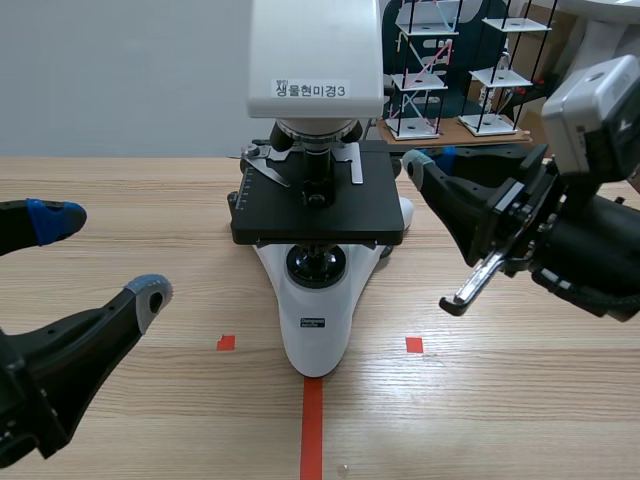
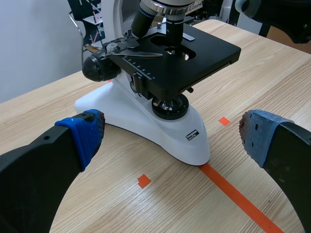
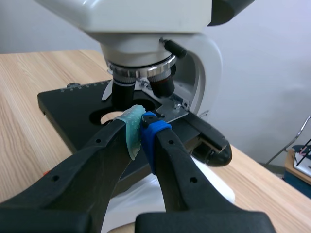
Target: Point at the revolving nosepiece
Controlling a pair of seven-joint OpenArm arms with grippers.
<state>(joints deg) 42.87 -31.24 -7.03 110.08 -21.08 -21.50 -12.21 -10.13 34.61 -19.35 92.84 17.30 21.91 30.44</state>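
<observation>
– Right gripper [image 3: 142, 127] fills my wrist feed: fingers clenched together on nothing, pads meeting, so I have a single tip to point with.
– Where is it against the white-and-black microscope [image 1: 320, 215]?
– On its right side, over the edge of its black stage [image 3: 63, 104], not touching, as far as I can judge. The silver revolving nosepiece [image 3: 141, 65] sits under the microscope's white head, just ahead of and above my tip.
– And the left gripper [image 2: 172, 132]?
– Released wide, off to the left of the microscope's base and well apart from it. I'd guess it's parked there to stay out of the pointing.
</observation>
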